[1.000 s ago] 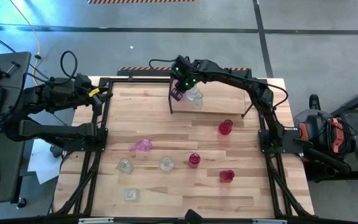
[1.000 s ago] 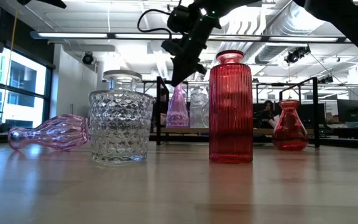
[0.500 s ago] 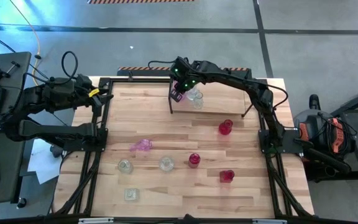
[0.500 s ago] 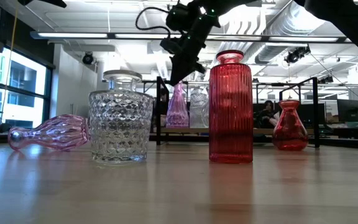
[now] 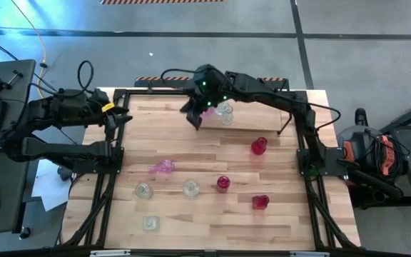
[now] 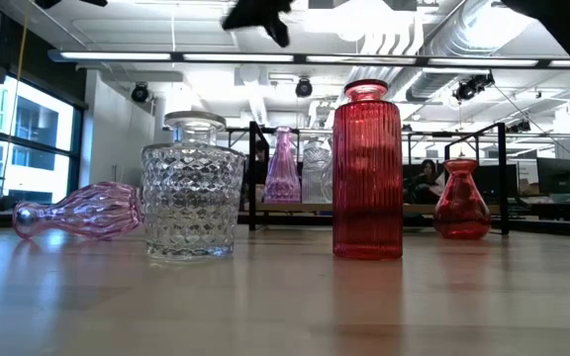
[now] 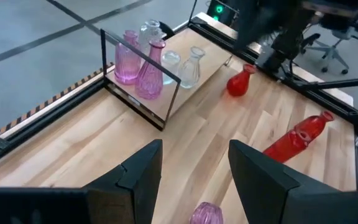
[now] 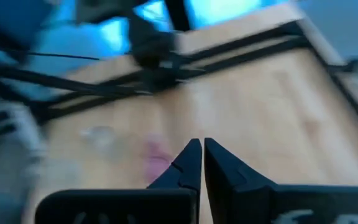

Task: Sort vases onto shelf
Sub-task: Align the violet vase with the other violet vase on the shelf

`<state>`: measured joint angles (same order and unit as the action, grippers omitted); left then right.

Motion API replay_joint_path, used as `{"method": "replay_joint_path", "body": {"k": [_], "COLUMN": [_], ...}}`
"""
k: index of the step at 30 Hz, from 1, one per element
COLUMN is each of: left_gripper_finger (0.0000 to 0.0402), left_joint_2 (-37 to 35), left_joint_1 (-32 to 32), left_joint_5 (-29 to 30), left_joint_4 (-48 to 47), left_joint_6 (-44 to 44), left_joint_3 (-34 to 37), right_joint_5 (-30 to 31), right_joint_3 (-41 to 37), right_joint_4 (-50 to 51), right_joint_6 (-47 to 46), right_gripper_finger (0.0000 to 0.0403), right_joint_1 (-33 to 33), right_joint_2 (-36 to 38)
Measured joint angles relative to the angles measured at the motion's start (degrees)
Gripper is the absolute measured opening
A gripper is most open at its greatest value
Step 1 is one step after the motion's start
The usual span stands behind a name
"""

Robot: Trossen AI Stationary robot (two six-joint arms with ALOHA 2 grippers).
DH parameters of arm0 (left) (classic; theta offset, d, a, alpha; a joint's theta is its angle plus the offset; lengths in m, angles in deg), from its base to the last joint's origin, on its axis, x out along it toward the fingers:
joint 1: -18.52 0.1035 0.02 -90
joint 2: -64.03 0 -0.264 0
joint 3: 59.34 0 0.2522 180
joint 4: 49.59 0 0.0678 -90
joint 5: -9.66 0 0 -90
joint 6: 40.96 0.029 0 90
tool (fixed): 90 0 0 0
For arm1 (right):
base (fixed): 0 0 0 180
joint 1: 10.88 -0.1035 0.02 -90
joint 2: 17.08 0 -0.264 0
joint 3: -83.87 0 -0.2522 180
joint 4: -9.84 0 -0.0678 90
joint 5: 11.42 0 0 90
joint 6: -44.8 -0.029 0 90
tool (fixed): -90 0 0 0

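Note:
The shelf stands at the table's far side, with pink vases and clear vases upright on its board. My right gripper hangs in the air just left of the shelf's left end, fingers shut on nothing; in the low view it shows high up. My left gripper waits open at the table's left edge. On the table lies a pink vase on its side; red vases and clear ones stand upright.
The arms' black frames run along the table's left and right sides. Bare wood lies between the shelf and the row of vases. Beyond the table the low view shows an office with a seated person.
My right gripper has left the shelf's left end, risen well above the pink vase there and swung toward the table's left and near side, turning as it went. The pink vase has stayed upright on the shelf.

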<state>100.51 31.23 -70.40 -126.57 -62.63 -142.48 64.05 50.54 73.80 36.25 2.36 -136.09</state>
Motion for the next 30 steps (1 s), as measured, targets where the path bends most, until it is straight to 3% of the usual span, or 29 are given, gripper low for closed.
{"method": "replay_joint_path", "body": {"k": [3, 6, 12, 18, 23, 30], "left_gripper_finger": [0.0177, 0.0177, 0.0177, 0.0179, 0.0189, 0.0201], "left_joint_2": [0.4, 2.04, 10.54, 15.77, 16.78, 16.79], "left_joint_1": [0.02, 0.0, -0.02, -0.02, 1.28, 1.54], "left_joint_5": [0.0, -0.38, -2.4, -10.19, -15.69, -21.88], "left_joint_4": [-0.02, -1.91, -10.88, -7.55, -5.09, 7.12], "left_joint_6": [0.73, -0.13, 4.04, 7.6, 8.72, 2.78], "left_joint_3": [0.0, -0.03, 0.66, 7.17, 15.32, 25.1], "right_joint_5": [-1.27, 1.53, 5.13, 5.27, 10.44, 11.03], "right_joint_3": [-0.14, -0.14, 0.93, 0.98, 1.11, 1.09], "right_joint_4": [0.69, 0.42, -1.03, 5.24, 12.73, 14.15], "right_joint_6": [-0.24, -0.51, -2.02, -1.86, 3.18, 9.32], "right_gripper_finger": [0.0008, 0.0017, 0.0033, 0.0049, 0.0069, 0.0082], "right_joint_1": [-2.06, -3.63, -4.68, -4.5, -4.17, -1.83], "right_joint_2": [-0.39, -0.47, -0.47, 0.62, 2.75, 6.62]}}
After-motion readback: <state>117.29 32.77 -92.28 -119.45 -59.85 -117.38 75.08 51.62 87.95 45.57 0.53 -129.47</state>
